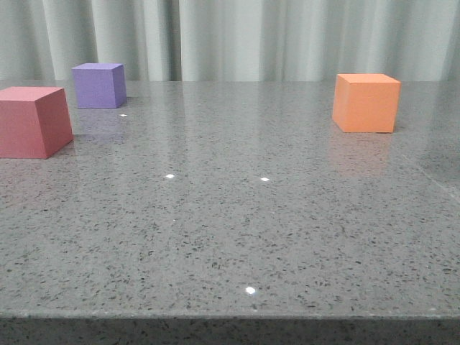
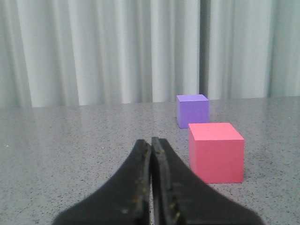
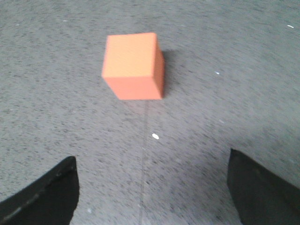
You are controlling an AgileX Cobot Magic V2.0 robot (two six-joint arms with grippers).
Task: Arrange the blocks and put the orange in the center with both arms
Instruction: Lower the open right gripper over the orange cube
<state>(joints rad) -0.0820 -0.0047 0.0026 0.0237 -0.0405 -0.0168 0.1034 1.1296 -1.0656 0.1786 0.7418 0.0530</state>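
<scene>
We see the grey speckled bench (image 1: 237, 237) carrying 3 cubes: the pinkish-red cube (image 1: 32, 121) at its left edge, the purple cube (image 1: 99, 85) behind it toward the far left corner, the orange cube (image 1: 366, 102) far right. Our right gripper (image 3: 152, 187) hangs above the orange cube, fingers wide apart; our left gripper (image 2: 151, 187) has fingers pressed together. We judge an off-centre descent could nudge the orange cube askew.

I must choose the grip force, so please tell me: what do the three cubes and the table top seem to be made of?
Orange cube, purple cube and pinkish-red cube: probably foam or painted wood; matte, even colour, no glare. Table top: likely polished stone or a stone-look laminate; grey speckles, sharp light spots and faint reflections of the cubes.
</scene>
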